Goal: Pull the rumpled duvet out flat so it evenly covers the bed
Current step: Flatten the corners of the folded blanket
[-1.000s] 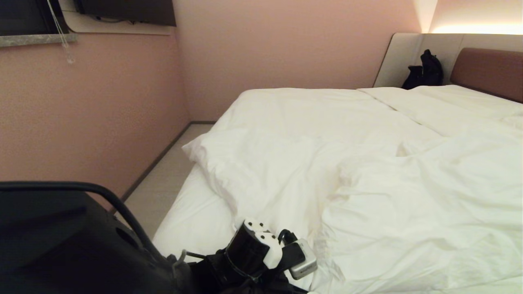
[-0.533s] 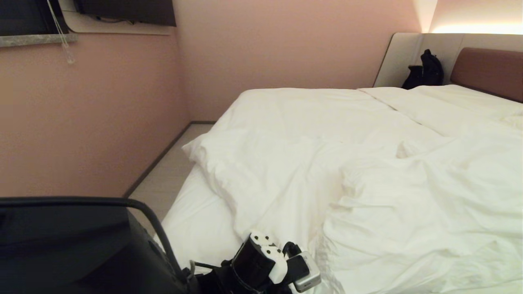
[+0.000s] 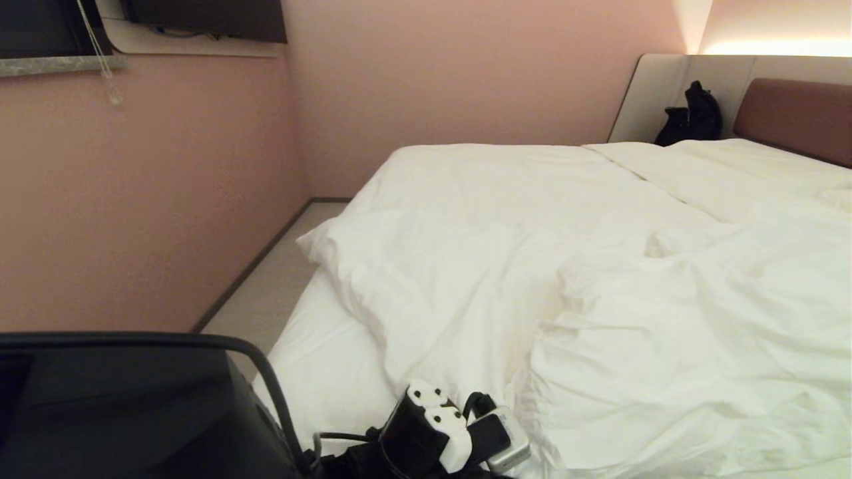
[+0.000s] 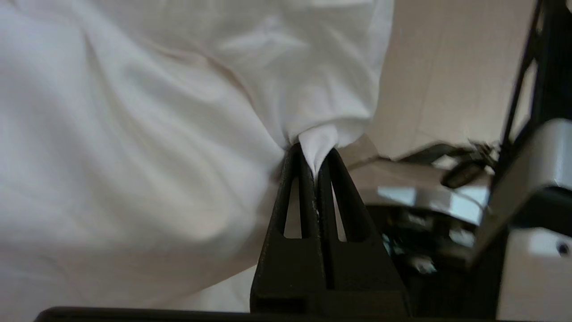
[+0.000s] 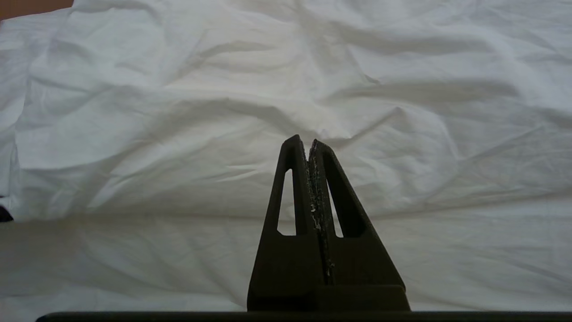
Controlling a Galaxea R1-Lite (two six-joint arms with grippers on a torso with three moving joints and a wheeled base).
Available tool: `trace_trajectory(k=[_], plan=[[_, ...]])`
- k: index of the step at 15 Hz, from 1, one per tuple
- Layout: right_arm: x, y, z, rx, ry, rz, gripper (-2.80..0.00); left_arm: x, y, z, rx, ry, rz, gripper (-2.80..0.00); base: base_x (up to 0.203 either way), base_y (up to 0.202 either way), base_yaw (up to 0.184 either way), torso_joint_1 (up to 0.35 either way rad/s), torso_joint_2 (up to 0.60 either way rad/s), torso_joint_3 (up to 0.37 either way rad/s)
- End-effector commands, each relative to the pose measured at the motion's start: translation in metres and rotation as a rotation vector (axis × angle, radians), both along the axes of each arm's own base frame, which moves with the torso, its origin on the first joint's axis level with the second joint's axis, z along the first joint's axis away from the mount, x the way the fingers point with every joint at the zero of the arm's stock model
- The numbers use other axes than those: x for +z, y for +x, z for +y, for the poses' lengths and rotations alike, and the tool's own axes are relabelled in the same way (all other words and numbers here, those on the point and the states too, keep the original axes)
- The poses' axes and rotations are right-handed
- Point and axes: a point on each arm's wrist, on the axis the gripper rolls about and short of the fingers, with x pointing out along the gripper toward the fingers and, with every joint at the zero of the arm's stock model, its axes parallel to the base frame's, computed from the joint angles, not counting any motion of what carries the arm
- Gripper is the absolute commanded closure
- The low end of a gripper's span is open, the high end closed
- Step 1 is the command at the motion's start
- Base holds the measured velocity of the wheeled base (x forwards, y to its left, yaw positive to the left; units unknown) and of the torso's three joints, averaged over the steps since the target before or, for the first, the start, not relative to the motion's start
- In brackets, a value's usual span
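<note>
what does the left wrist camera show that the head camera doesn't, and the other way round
Only the left wrist view shows the left hand shut, with a bunched corner of the puffy white duvet pinched between its black fingers. Only the head view shows the wide low bed with its reddish-brown padded headboard, the pink wall and a black bag. Both show the duvet and pale floor.

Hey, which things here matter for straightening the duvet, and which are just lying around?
Part of the job:
- duvet, rumpled
- bed, sheet bare at the near corner
- left end effector, shut on a duvet corner

Just lying about:
- black bag by the headboard
- right end effector, shut, holding nothing
</note>
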Motion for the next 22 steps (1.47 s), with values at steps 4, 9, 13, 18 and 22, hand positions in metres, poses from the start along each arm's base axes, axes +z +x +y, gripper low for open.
trace_trajectory(k=[4, 9, 13, 18, 22], plan=[[0.0001, 0.0001, 0.0, 0.0, 0.0, 0.001, 0.0, 0.0044, 0.0049, -0.0024, 0.073, -0.026, -0.069, 0.0, 0.0, 0.0, 0.0, 0.0, 0.0, 0.0], [0.0001, 0.0001, 0.0, 0.0, 0.0, 0.001, 0.0, 0.003, 0.0043, -0.0015, 0.074, -0.02, -0.066, 0.0, 0.0, 0.0, 0.0, 0.0, 0.0, 0.0], [0.0001, 0.0001, 0.0, 0.0, 0.002, 0.001, 0.0, 0.0035, 0.0032, 0.0001, 0.075, -0.018, -0.058, 0.0, 0.0, 0.0, 0.0, 0.0, 0.0, 0.0], [0.0001, 0.0001, 0.0, 0.0, 0.001, 0.001, 0.0, 0.0055, 0.0047, -0.0003, 0.117, -0.025, -0.038, -2.8, 0.0, 0.0, 0.0, 0.0, 0.0, 0.0], [0.0001, 0.0001, 0.0, 0.0, 0.001, 0.001, 0.0, 0.0107, 0.004, 0.0004, 0.127, -0.041, -0.054, -2.8, 0.0, 0.0, 0.0, 0.0, 0.0, 0.0]])
